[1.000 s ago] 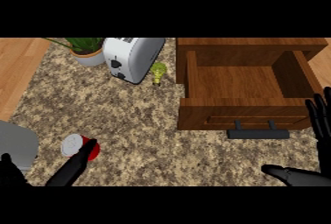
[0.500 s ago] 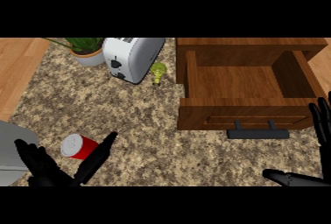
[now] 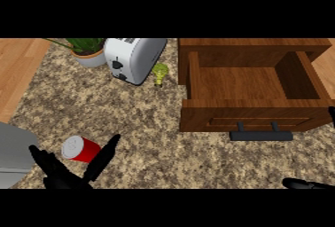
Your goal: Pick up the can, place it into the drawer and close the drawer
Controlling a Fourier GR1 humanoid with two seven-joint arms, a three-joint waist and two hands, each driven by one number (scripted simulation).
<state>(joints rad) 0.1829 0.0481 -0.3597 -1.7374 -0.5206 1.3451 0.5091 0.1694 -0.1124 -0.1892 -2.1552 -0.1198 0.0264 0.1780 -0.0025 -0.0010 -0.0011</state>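
Drawer (image 3: 252,95) open — can (image 3: 80,149) outside.

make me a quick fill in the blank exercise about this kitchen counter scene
1. The red cylindrical can lies on its ____ on the speckled stone counter.
2. The brown wooden drawer with the black handle stands ____.
3. The can lies between the thumb and fingers of the ____ robot hand.
4. The white toaster stands beside a potted ____.

Missing words: side; open; left; plant
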